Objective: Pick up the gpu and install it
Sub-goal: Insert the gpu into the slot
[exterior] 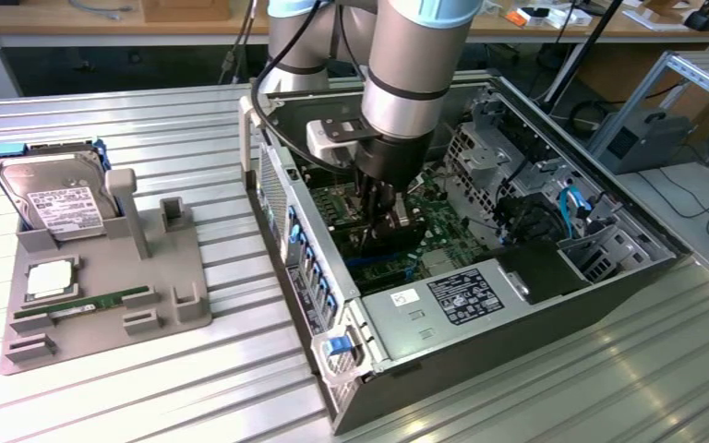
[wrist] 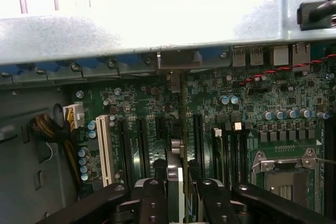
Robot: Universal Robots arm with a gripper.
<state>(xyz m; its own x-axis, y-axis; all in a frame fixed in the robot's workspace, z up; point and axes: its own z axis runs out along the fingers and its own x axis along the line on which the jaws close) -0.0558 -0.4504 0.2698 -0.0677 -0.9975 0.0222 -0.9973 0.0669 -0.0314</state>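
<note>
Reaching down into the open computer case [exterior: 631, 268], gripper [exterior: 383, 214] buried among the boards near the middle of the exterior view, arm [exterior: 416, 55] coming in from twelve o'clock. Clamped on the gpu [wrist: 176, 182]: in the wrist view, two dark fingers [wrist: 152, 203] pressed against either face of a thin card held edge-on, jaws narrowed to the card's thickness rather than fully closed. Held vertical, presumably so the card's lower edge meets a slot squarely. Poised above the green motherboard [wrist: 247, 98], card edge running parallel to the row of dark expansion slots [wrist: 139, 140], with the white slot [wrist: 103, 148] off at nine o'clock from the card in the wrist view. Whether the edge already touches a slot cannot be told; hidden behind the fingers. Lined up toward the rear wall of the case [wrist: 105, 40], where a silvery bracket opening [wrist: 178, 60] sits at twelve o'clock from the card, likely the reason for this orientation, bracket end toward the back panel. Lying on its side on the ribbed metal table [exterior: 145, 397], the case gives access from above. Standing at nine o'clock from the case in the exterior view, a grey parts fixture [exterior: 182, 305] keeps a hard drive [exterior: 53, 194] propped upright, a processor [exterior: 53, 277] flat and a green memory stick [exterior: 96, 302] on edge, each pocket shaped for an easy grab.
</note>
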